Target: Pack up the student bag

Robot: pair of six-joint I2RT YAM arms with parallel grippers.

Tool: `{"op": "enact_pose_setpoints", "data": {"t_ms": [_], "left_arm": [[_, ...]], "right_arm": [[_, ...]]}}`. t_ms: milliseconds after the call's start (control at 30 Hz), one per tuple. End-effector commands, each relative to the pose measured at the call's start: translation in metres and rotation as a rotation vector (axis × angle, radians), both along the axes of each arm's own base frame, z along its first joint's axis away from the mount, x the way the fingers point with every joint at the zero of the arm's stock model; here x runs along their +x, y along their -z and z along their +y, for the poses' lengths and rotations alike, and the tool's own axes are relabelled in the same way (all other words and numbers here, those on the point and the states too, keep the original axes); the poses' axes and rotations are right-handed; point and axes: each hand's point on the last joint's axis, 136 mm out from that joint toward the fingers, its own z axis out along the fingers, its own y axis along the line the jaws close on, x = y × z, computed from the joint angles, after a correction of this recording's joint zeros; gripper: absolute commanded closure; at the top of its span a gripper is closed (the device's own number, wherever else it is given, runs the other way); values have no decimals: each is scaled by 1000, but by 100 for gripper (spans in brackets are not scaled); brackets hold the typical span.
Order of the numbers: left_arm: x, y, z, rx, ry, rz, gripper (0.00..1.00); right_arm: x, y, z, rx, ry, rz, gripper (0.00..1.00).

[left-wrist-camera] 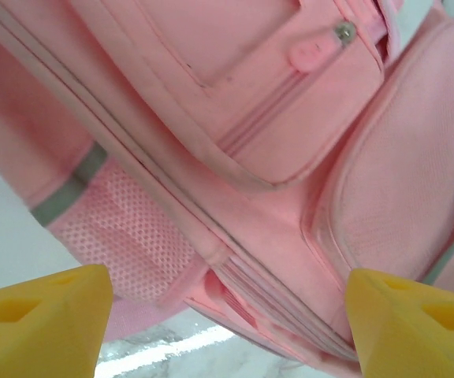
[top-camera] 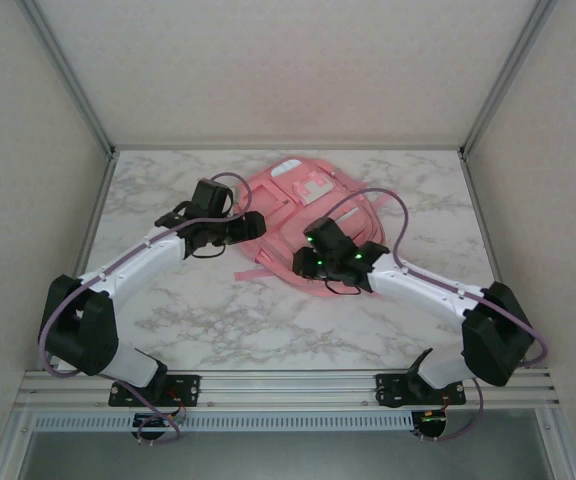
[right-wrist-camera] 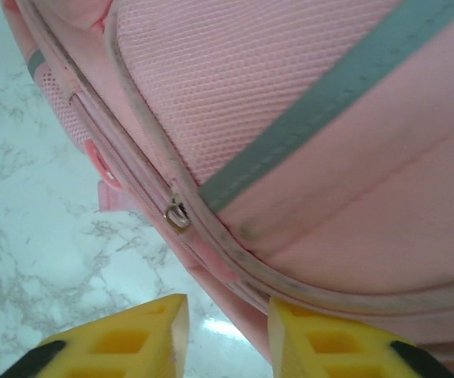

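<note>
Poised over student bag [top-camera: 298, 200] by desk's [top-camera: 218, 320] far edge, probably for unzipping, with left fingers [left-wrist-camera: 38, 323] spread, right fingers [right-wrist-camera: 132, 339] nearly together, grip impossible to tell.

Student bag [top-camera: 298, 215] fills the middle and rear of the table [top-camera: 218, 325]. Both arms reach in over its near corners.
Open marble lies in front of the bag down to the near rail, with narrower strips to its left and right.
Walls and frame posts [top-camera: 73, 85] close off three sides.
Left gripper [left-wrist-camera: 223, 303]: jaws wide, bag side close ahead, sliver of marble beneath.
Right gripper [right-wrist-camera: 227, 315]: gap narrow; bag rim possibly inside it, view too close to tell.
</note>
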Motion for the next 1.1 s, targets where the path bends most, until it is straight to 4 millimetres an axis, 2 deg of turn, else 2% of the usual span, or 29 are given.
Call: {"op": "enact_pose_setpoints", "data": {"t_ms": [0,200,367,467,633,800,867,1000,1067], "left_arm": [[11,-7,3,-29,-44,-47,23],[18,12,-2,-43,-51,-23,23],[18,44,-8,-60,-62,43,23],[17,61,-13,-74,-54,85,25],[16,67,-16,-90,-50,97,27],[21,69,-20,-93,-50,101,27],[24,70,-23,-101,-49,105,27],[32,78,-28,-91,-55,111,27],[38,87,-27,-67,-61,114,31]], "right_arm": [[14,0,-4,-108,83,-48,69],[27,6,-6,-233,166,-104,65],[35,5,8,-305,180,-175,53],[43,11,6,-373,215,-186,53],[49,16,3,-408,240,-211,78],[51,11,5,-385,217,-244,91],[52,7,11,-368,170,-259,100],[49,3,21,-331,78,-259,100],[44,6,22,-316,25,-235,100]]}}
